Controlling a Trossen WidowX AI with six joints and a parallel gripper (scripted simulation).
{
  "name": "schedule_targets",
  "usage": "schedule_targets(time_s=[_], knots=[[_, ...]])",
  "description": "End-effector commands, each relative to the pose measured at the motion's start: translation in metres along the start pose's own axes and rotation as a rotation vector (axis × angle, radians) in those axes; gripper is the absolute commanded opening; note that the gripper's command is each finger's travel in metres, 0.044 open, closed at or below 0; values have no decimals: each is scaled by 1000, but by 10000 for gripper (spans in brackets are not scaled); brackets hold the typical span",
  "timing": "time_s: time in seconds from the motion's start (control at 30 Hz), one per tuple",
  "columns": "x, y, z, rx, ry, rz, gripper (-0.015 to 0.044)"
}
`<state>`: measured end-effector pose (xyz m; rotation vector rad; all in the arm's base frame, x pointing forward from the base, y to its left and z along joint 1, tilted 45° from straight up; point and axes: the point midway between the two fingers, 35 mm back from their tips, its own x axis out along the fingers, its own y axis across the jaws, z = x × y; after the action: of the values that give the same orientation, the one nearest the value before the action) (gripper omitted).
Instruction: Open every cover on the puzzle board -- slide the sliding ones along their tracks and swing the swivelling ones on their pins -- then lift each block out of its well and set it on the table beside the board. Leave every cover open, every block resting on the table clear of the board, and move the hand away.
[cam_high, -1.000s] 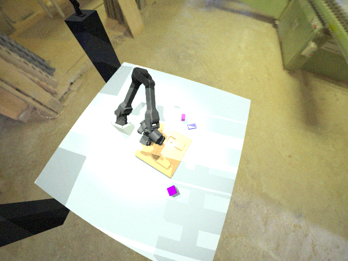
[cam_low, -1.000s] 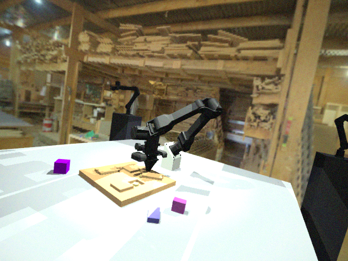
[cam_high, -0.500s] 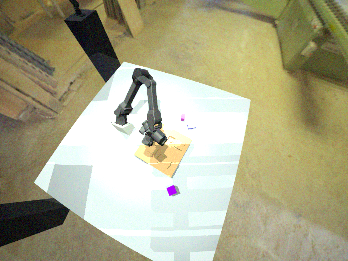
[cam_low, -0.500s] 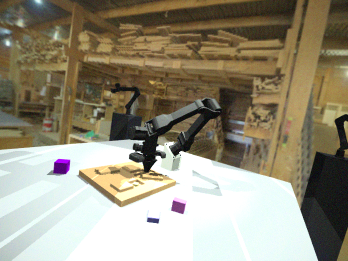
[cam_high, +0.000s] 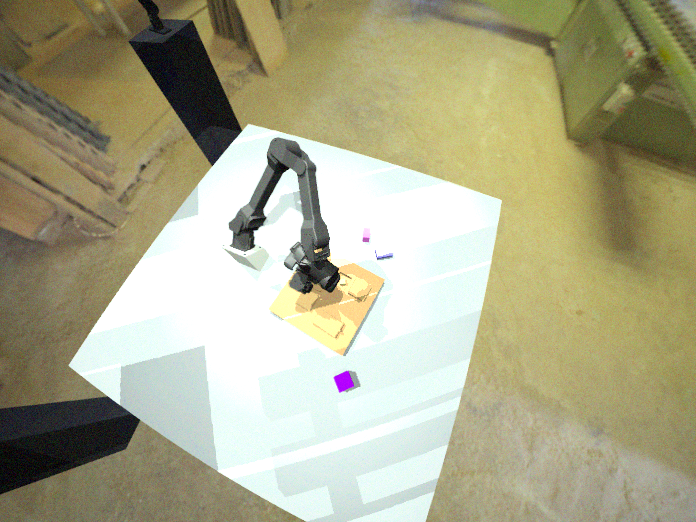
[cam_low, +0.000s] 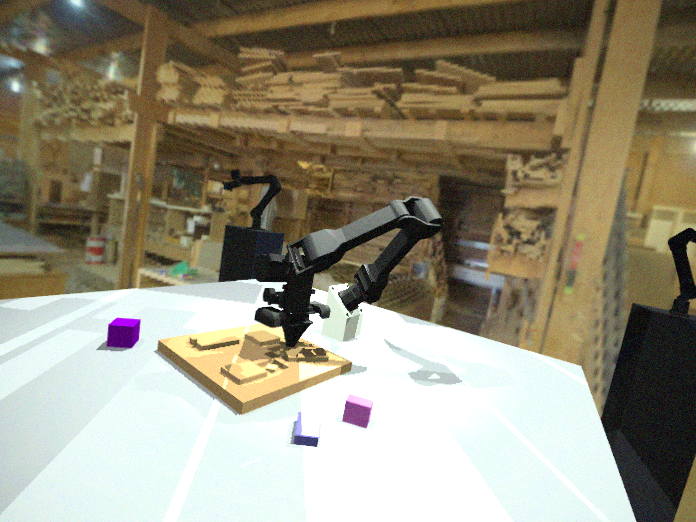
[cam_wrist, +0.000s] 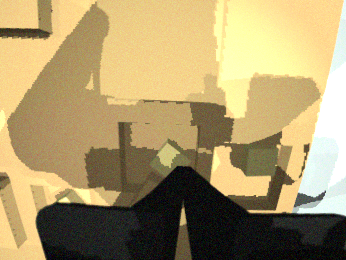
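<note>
The wooden puzzle board (cam_high: 355, 314) (cam_low: 292, 389) lies flat on the table with several raised wooden pieces on it. One raised piece (cam_high: 328, 325) (cam_low: 213, 341) is near the board's far end from the arm, another (cam_low: 244, 371) near its front edge in the exterior view. My gripper (cam_low: 290, 343) (cam_wrist: 183, 172) is shut and empty, its tips low over the board. A small olive square piece (cam_wrist: 169, 154) shows just ahead of the tips, and a darker one (cam_wrist: 261, 160) to the right. Shadows hide whether these are knobs or blocks. A purple block (cam_high: 343, 381) (cam_low: 122, 332), a magenta block (cam_high: 366, 234) (cam_low: 357, 411) and a flat blue block (cam_high: 384, 255) (cam_low: 306, 433) rest on the table, clear of the board.
The arm's pale base (cam_high: 247, 257) (cam_low: 341, 320) stands close beside the board. The magenta and blue blocks lie close to each other off one side of the board; the purple block is off another side. Hard shadows and bright patches cross the board and table.
</note>
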<state>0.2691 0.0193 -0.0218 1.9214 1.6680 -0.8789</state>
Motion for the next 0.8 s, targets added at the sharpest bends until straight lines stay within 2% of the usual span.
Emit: schedule_targets(time_s=[0.0, 0.77], knots=[[0, 5, -3, 2, 4, 0, 0], [0, 22, -21, 2, 4, 0, 0]])
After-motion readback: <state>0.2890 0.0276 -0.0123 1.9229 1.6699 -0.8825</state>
